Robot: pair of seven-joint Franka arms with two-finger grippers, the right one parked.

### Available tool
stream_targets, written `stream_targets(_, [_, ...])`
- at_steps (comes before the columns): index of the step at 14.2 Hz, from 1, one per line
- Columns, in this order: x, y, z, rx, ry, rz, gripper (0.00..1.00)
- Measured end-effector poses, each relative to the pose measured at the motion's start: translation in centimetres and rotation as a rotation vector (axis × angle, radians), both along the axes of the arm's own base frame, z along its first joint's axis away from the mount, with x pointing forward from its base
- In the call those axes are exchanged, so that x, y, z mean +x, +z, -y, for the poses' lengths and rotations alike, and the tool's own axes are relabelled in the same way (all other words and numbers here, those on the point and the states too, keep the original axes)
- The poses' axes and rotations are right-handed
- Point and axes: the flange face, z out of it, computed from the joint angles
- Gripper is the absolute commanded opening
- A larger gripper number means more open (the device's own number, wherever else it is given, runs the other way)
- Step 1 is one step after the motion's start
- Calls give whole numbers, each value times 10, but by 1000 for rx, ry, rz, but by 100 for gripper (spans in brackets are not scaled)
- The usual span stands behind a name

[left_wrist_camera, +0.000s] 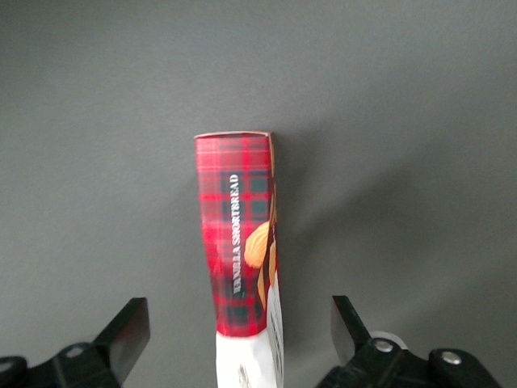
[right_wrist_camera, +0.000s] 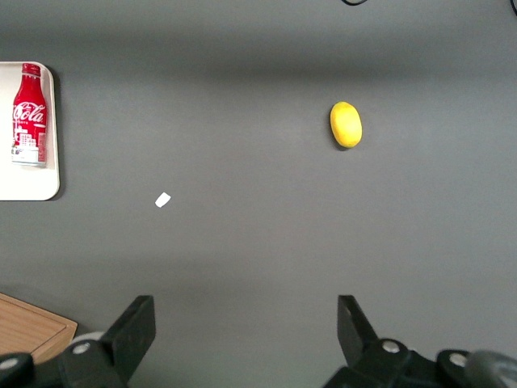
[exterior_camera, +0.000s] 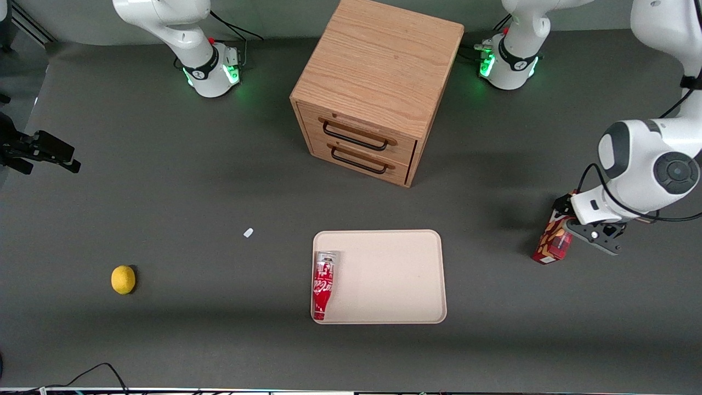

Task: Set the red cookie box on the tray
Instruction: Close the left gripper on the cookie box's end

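Note:
The red cookie box sits on the dark table toward the working arm's end, well apart from the tray. It is slim, with red tartan, cookie pictures and a white end. My left gripper hangs well above the box. In the left wrist view the box runs lengthwise between the two black fingers, and its white end lies between the tips. My gripper is open, with a wide gap to the box on each side. The pale beige tray lies near the table's middle.
A red Coca-Cola bottle lies in the tray along the rim toward the parked arm; it also shows in the right wrist view. A wooden drawer cabinet stands farther from the camera than the tray. A lemon and a white scrap lie toward the parked arm's end.

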Motion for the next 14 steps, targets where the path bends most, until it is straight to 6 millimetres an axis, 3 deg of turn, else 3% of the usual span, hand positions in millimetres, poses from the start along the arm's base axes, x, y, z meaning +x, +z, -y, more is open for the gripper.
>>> stream_targets(9, [-5,-54,-8,-9,-10,-30,100])
stream_targets(10, [-6,-59,-8,-10,-9,-33,90])
stream_targets(12, [-6,-63,-11,-10,-5,-33,42])
stream_targets(14, [-7,-64,-12,-9,-3,-34,4])
